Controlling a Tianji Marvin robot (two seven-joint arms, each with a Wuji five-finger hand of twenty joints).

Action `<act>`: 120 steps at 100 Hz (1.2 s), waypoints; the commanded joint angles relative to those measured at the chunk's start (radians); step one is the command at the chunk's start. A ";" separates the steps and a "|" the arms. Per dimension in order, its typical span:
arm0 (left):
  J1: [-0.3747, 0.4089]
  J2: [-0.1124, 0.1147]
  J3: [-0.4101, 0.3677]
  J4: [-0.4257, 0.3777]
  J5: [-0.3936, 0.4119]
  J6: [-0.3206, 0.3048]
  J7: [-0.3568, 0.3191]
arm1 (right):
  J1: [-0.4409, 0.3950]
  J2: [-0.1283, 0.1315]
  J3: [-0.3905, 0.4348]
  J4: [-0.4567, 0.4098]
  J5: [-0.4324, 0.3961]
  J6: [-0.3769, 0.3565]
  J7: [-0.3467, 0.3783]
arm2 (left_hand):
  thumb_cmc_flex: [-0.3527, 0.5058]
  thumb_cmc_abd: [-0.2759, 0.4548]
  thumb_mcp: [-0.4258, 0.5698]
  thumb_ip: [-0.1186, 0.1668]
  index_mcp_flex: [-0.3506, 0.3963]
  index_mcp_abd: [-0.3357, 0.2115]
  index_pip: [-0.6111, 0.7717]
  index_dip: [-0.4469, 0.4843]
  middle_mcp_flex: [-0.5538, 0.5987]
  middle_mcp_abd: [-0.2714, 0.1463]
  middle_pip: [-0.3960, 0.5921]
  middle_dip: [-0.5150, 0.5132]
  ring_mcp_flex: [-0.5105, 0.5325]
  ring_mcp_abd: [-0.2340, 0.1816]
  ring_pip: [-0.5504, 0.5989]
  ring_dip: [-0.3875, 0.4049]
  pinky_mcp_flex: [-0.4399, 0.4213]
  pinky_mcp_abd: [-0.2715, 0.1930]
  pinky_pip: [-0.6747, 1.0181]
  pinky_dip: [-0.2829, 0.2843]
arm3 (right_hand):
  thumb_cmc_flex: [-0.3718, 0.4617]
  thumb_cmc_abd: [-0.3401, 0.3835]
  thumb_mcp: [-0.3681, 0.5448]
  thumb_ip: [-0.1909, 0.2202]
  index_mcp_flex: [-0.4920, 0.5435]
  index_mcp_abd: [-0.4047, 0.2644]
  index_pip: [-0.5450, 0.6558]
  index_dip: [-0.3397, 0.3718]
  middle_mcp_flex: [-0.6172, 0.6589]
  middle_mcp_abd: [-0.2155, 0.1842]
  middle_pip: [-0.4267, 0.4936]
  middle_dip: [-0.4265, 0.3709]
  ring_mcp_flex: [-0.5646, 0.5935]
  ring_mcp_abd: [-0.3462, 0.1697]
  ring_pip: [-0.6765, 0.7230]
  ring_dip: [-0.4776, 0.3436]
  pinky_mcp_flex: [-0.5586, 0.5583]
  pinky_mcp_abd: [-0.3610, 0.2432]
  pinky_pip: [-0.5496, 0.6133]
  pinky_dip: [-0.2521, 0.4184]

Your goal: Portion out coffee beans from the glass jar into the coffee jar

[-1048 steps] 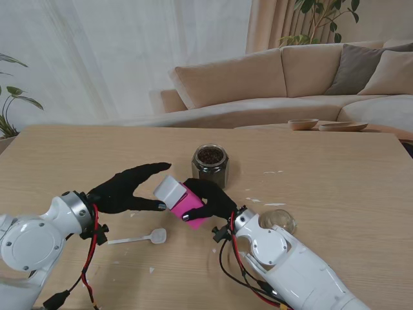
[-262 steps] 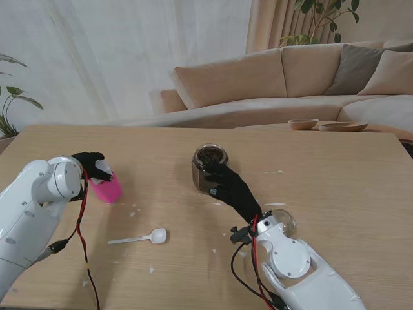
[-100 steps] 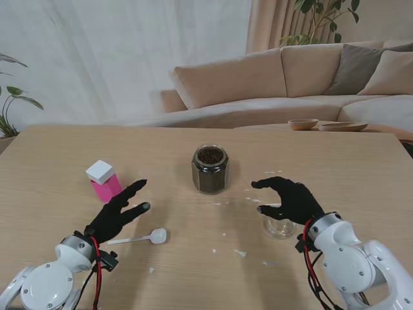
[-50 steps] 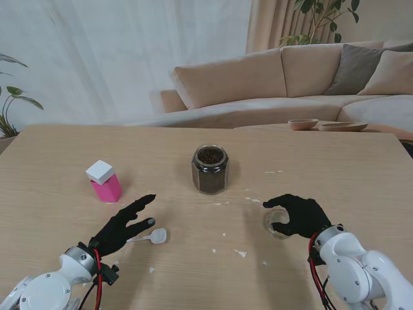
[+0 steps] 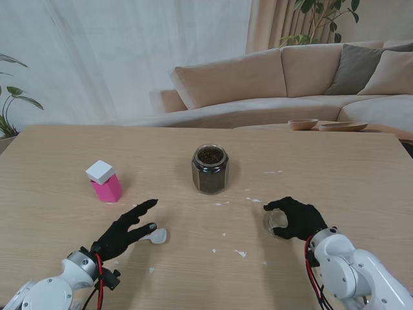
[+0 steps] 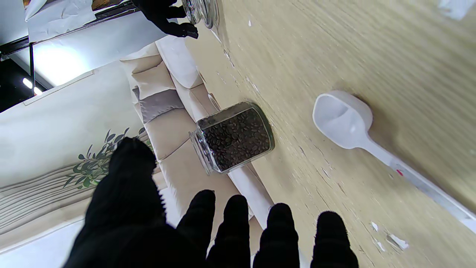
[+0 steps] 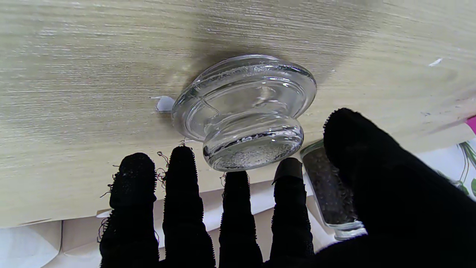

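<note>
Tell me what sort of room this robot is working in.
Most likely a living room, or a staged one: a beige sofa with cushions sits behind the wooden table, sheer curtains cover the wall, and a houseplant stands in the corner.

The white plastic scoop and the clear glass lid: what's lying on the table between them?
Only bare wood with small white flecks between the white plastic scoop and clear glass lid, in the stand view.

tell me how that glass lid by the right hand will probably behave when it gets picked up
The glass lid looks thick and solid, so probably heavy for its size. Its smooth, glossy surface may be slippery under the right hand fingertips. It rests on the table on its wide flat face with the narrower plug facing up, so it likely won't roll, but being glass it could chip if dropped.
</note>
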 commanded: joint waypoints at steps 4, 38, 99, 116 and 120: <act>0.005 -0.004 0.001 -0.001 -0.001 -0.009 -0.018 | 0.008 0.001 -0.015 0.016 -0.014 -0.008 0.014 | 0.026 0.035 -0.009 0.029 -0.007 -0.017 0.016 -0.008 -0.007 -0.021 0.020 0.005 -0.031 -0.021 -0.007 0.009 -0.004 -0.029 -0.012 -0.018 | -0.016 -0.042 0.043 0.015 -0.041 -0.046 0.042 0.052 -0.052 -0.018 0.036 0.028 -0.021 0.001 0.043 0.032 0.014 -0.026 0.051 0.038; 0.011 -0.005 0.000 -0.002 -0.009 -0.018 -0.013 | 0.054 0.004 -0.064 0.090 -0.068 -0.044 -0.047 | 0.028 0.033 -0.008 0.029 0.001 -0.014 0.018 -0.011 0.000 -0.018 0.021 0.005 -0.027 -0.019 -0.007 0.011 -0.004 -0.029 -0.008 -0.019 | 0.092 -0.110 0.216 0.025 0.035 -0.080 0.228 0.206 0.027 -0.032 0.159 0.135 0.030 -0.042 0.176 0.088 0.090 -0.064 0.119 0.045; 0.018 -0.009 -0.013 -0.008 -0.029 -0.025 -0.005 | 0.099 0.000 -0.080 0.180 -0.078 -0.134 -0.169 | 0.033 0.029 -0.007 0.029 0.014 -0.007 0.020 -0.015 0.010 -0.013 0.021 0.006 -0.024 -0.017 -0.006 0.012 -0.006 -0.029 -0.002 -0.014 | 0.393 -0.247 0.444 -0.090 0.377 -0.020 0.513 0.190 0.418 -0.003 0.246 0.167 0.356 -0.049 0.292 0.090 0.418 -0.158 0.149 -0.104; 0.018 -0.010 -0.013 -0.010 -0.029 -0.020 -0.003 | 0.095 -0.003 -0.062 0.158 -0.079 -0.145 -0.182 | 0.033 0.028 -0.007 0.029 0.012 -0.009 0.020 -0.015 0.009 -0.014 0.020 0.005 -0.026 -0.019 -0.007 0.012 -0.006 -0.030 -0.002 -0.013 | 0.417 -0.276 0.496 -0.114 0.413 -0.005 0.508 0.223 0.453 0.000 0.248 0.164 0.393 -0.047 0.305 0.093 0.452 -0.165 0.177 -0.242; 0.019 -0.010 -0.013 -0.011 -0.029 -0.019 -0.003 | 0.093 -0.003 -0.058 0.152 -0.078 -0.146 -0.182 | 0.032 0.028 -0.007 0.029 0.012 -0.008 0.020 -0.016 0.009 -0.014 0.020 0.005 -0.026 -0.019 -0.007 0.012 -0.006 -0.030 -0.002 -0.013 | 0.420 -0.278 0.500 -0.115 0.416 -0.004 0.509 0.223 0.458 0.000 0.248 0.163 0.398 -0.049 0.307 0.092 0.457 -0.167 0.178 -0.249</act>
